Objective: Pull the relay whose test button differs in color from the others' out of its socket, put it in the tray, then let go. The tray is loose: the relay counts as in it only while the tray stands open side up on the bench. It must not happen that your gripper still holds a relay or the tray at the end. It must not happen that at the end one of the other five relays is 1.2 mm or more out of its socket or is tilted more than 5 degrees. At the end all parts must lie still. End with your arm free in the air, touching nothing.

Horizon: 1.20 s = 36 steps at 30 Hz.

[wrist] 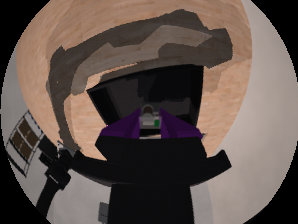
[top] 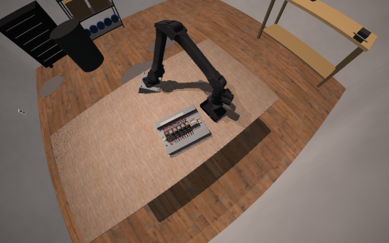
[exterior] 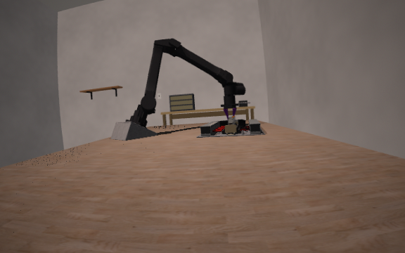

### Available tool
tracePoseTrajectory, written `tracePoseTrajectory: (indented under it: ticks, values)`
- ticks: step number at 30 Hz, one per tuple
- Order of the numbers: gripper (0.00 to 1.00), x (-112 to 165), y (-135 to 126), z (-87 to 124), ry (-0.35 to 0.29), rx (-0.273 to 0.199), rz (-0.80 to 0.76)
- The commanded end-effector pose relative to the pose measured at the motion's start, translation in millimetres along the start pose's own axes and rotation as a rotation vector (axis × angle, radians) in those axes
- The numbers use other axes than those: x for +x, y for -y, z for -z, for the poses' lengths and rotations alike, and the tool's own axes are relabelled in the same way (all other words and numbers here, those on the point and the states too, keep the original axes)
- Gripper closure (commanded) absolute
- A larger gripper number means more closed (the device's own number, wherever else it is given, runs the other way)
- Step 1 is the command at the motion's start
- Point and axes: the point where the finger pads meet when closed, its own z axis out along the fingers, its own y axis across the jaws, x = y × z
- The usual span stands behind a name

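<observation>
One relay (wrist: 148, 119) is out of its socket, clamped between the purple fingers of the gripper (wrist: 149, 129). It hangs over the black tray (top: 215, 115), which stands just beside the panel (top: 199, 136), at the end of the relay row nearest the arm. In the wrist view the tray's dark inside fills the space below the relay. How high the relay hangs above the tray floor I cannot tell.

The relay looks like a small, stiff plastic block, probably light, with smooth flat sides. A squeeze across two opposite flat faces, as now, should suit it. The pale cap with the green button peeks out between the fingers, so the hold seems to sit near the top; a hold that high could let the body swing or slip. The tray is loose, so I judge a low, gentle release safest: a drop or a bump on the wall could shift or tip it.
</observation>
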Motion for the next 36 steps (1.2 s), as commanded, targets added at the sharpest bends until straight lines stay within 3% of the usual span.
tracePoseTrajectory:
  ticks: [1, 36]
  values:
    - [1.0, -4, 0, -8, 0.002, -0.003, -0.006]
    - [1.0, -7, 9, 7, 0.019, 0.034, -0.008]
